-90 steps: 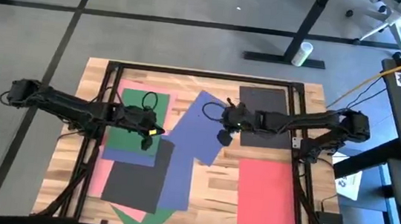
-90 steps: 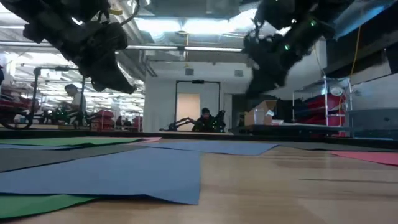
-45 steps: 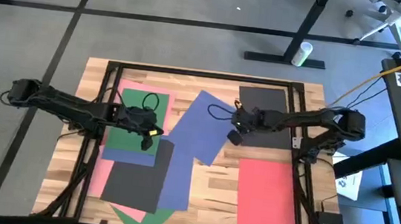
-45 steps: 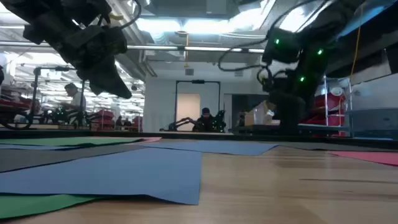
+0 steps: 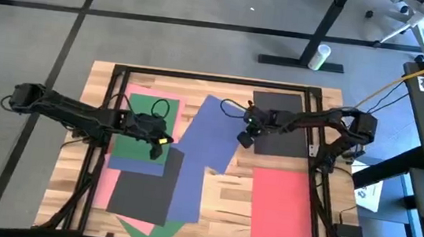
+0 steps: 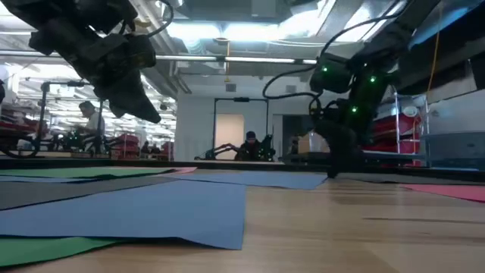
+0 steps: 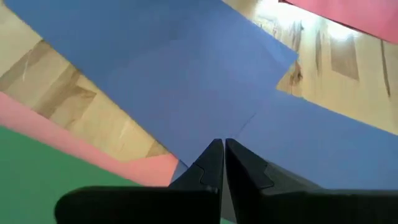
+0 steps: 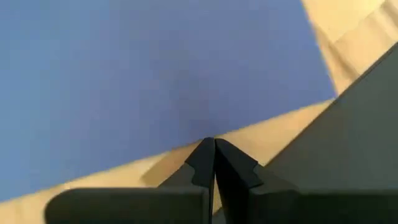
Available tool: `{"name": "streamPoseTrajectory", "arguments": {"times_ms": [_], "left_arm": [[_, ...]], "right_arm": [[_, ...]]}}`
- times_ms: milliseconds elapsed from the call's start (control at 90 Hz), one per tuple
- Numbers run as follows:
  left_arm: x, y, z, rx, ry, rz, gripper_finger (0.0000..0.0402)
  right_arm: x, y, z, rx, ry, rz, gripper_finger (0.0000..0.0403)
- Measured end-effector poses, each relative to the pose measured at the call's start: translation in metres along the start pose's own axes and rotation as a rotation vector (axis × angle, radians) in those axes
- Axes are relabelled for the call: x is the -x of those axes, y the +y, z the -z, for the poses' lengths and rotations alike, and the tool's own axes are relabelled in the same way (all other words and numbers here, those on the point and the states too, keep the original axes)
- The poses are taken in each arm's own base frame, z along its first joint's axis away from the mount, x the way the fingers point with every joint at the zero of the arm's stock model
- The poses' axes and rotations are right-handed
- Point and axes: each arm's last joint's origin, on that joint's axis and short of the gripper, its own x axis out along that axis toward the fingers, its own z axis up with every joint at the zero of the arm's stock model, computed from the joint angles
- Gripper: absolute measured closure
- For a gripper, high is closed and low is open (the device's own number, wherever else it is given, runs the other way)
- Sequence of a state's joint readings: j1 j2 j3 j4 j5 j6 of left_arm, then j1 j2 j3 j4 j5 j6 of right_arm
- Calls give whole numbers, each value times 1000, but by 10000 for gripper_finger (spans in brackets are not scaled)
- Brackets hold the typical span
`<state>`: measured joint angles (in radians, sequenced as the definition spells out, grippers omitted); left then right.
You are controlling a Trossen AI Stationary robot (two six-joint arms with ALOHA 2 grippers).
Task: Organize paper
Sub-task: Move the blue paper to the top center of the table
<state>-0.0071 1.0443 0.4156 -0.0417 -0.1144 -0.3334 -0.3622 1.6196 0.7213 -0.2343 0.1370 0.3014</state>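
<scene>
High view: paper sheets scattered over table [image 5: 227, 195], unsorted. Right hand [image 5: 246, 138] low at edge of angled blue sheet [image 5: 215, 127] beside black sheet [image 5: 278, 125], fingers pressed together, holding nothing. Left hand [image 5: 153, 150] fingers together, empty, over green sheet [image 5: 137, 115]. Step judged: nudging blue sheet toward pile; next needs sliding contact.

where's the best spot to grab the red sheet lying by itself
Probably a corner or edge. The red sheet lies flat on the table with nothing over it, so there is no raised part to pinch. Its side towards the table's middle borders bare wood, leaving room to come in low from there. The right claw is nearest.
</scene>
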Motion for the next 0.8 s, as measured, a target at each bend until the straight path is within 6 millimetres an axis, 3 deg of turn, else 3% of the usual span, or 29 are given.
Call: {"name": "streamPoseTrajectory", "arguments": {"times_ms": [244,467,800], "left_arm": [[0,0,0,-2,0,0,402],[0,0,0,-9,1,0,402],[0,0,0,-8,0,1,402]], "right_arm": [[-1,-23,-15,-25,-94,21,403],[19,-11,-22,3,-173,-124,403],[-6,-11,-13,-5,-63,-112,403]]}}
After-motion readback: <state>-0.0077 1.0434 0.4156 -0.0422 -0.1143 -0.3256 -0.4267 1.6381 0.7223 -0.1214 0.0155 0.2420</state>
